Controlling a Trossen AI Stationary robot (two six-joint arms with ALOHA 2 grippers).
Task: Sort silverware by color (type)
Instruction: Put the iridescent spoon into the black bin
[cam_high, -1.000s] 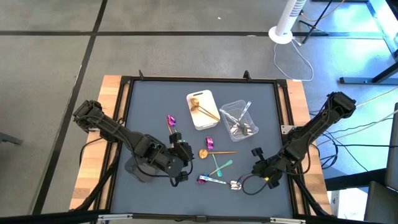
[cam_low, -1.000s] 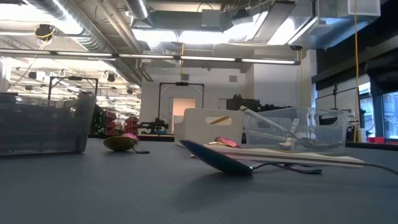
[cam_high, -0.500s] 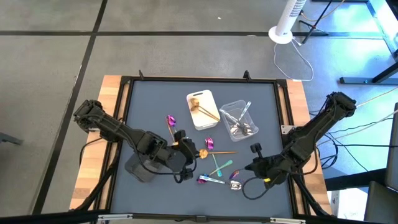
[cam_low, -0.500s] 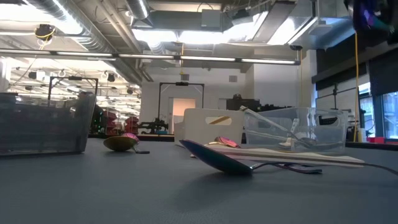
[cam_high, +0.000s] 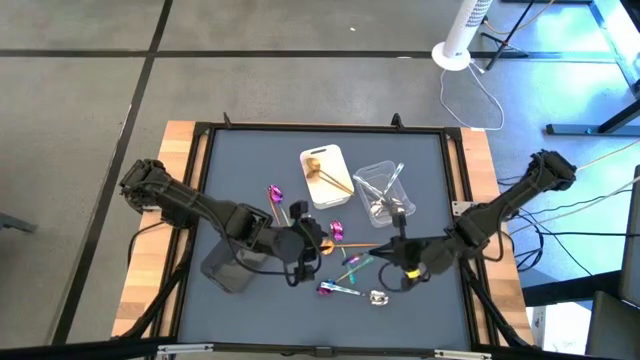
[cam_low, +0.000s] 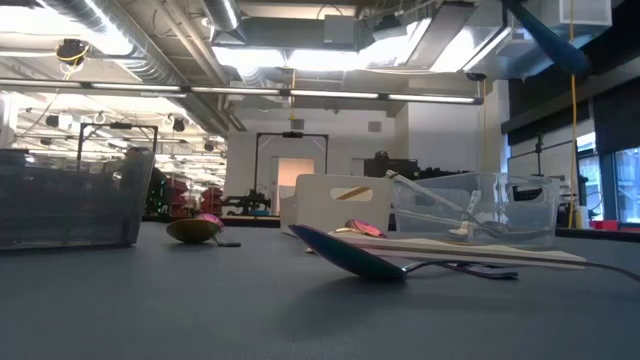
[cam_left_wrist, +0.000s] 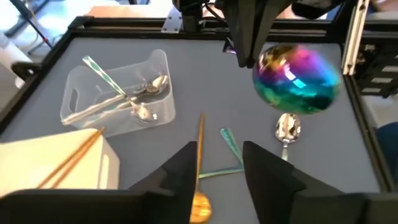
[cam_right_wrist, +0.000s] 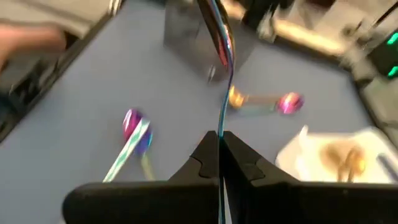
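My right gripper (cam_right_wrist: 219, 144) is shut on an iridescent purple-teal spoon (cam_right_wrist: 217, 37) and hangs over the middle of the table (cam_high: 398, 250). My left gripper (cam_left_wrist: 219, 167) is open, close to the right one (cam_high: 312, 243), its fingers above a gold spoon (cam_left_wrist: 199, 205) that lies flat. The held spoon's bowl (cam_left_wrist: 297, 78) shows large in the left wrist view. The white tray (cam_high: 325, 175) holds gold pieces, the clear tray (cam_high: 385, 190) silver ones. Loose purple, teal and silver pieces (cam_high: 350, 275) lie flat on the mat. My right gripper pinches the iridescent spoon's thin handle (cam_right_wrist: 221, 121) between its two fingers, with the handle running forward along them. The spoon is lifted clear of the table, and its bowl (cam_right_wrist: 214, 34) sticks out beyond the fingertips, toward the left arm.
A dark grey tray (cam_high: 225, 268) sits under the left arm near the table's left edge. A purple spoon (cam_high: 273, 194) lies left of the white tray, and a silver spoon (cam_high: 378, 296) near the front edge. The raised black frame (cam_high: 320, 128) rims the mat.
My right gripper has moved from the table's near right part toward the middle and the left arm, carrying the iridescent spoon. My left gripper has slid toward the table's right, to above the gold spoon. The loose pieces on the mat have stayed in place.
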